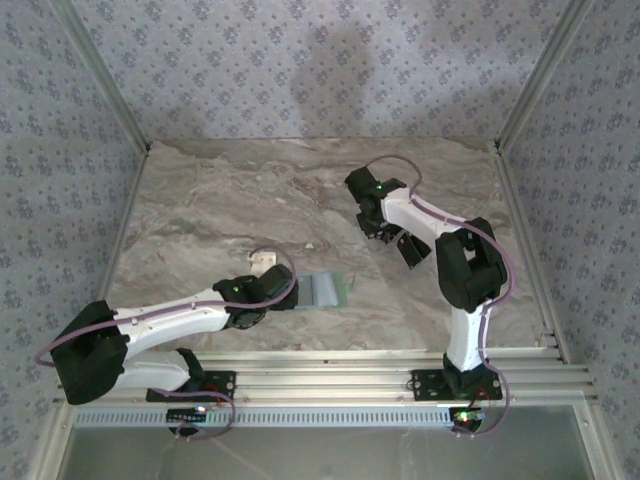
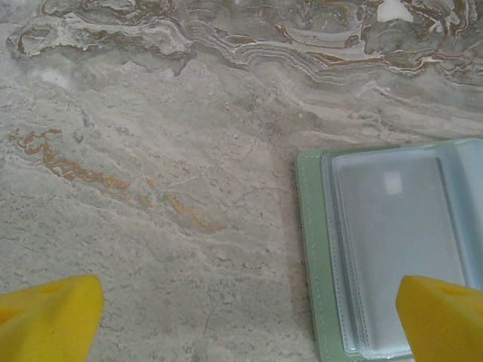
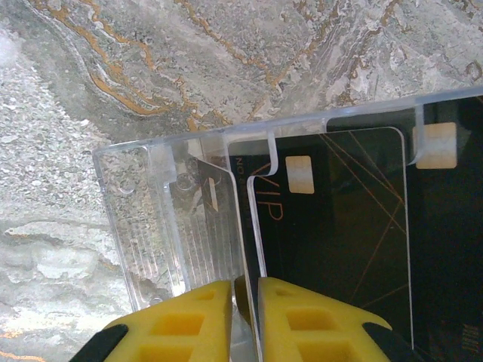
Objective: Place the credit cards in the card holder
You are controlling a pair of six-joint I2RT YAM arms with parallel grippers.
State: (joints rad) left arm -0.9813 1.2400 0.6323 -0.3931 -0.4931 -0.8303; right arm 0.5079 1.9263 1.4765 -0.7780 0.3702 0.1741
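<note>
Now the left pincer [image 2: 249, 317] hangs wide open and empty over the marble bench [image 2: 151, 151], the sage-green card holder [image 2: 392, 249] lying opened flat beneath its right fingertip. The right pincer [image 3: 245, 309] is pinched almost closed on the edge of a black VIP card [image 3: 339, 226], among other credit cards [image 3: 453, 241] in a clear plastic case [image 3: 143, 211].

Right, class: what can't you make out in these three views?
Card count: right wrist view, the cards overlap and run off the right edge.
Holder: left wrist view, cut off by the right and bottom edges.
Clear case, near end: right wrist view, hidden behind the yellow fingers.
</note>
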